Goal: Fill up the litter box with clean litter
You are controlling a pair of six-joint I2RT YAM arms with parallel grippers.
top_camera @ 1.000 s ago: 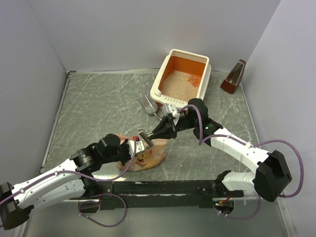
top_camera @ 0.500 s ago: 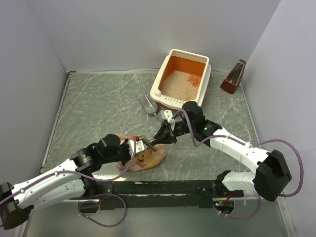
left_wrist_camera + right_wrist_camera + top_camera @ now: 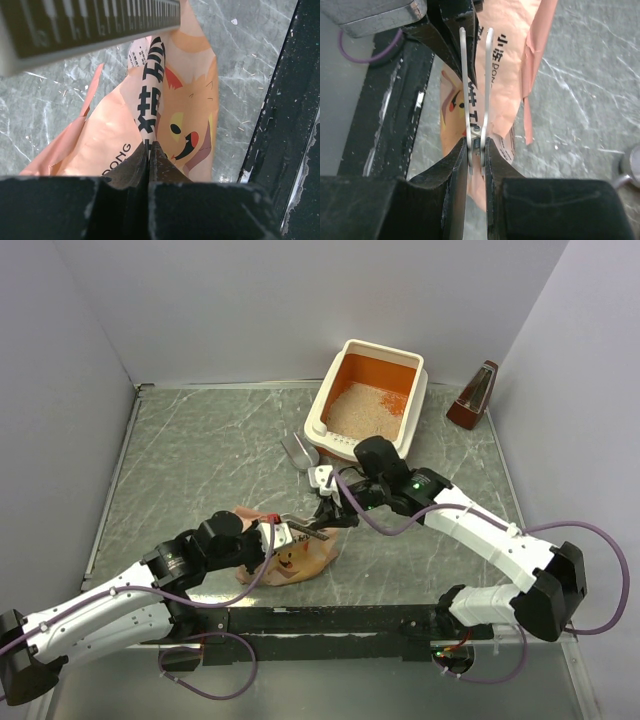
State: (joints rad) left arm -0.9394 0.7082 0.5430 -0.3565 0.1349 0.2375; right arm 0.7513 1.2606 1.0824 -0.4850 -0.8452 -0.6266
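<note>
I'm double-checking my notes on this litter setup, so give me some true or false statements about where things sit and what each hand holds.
1. The litter box holds some clean litter. True.
2. The left hand is open, clear of the bag. False: it is shut on a fold of the pink bag.
3. The grey scoop lies inside the box. False: it lies on the table, beside the box's near left corner.
4. The right hand grips a thin two-pronged metal tool. True.
</note>
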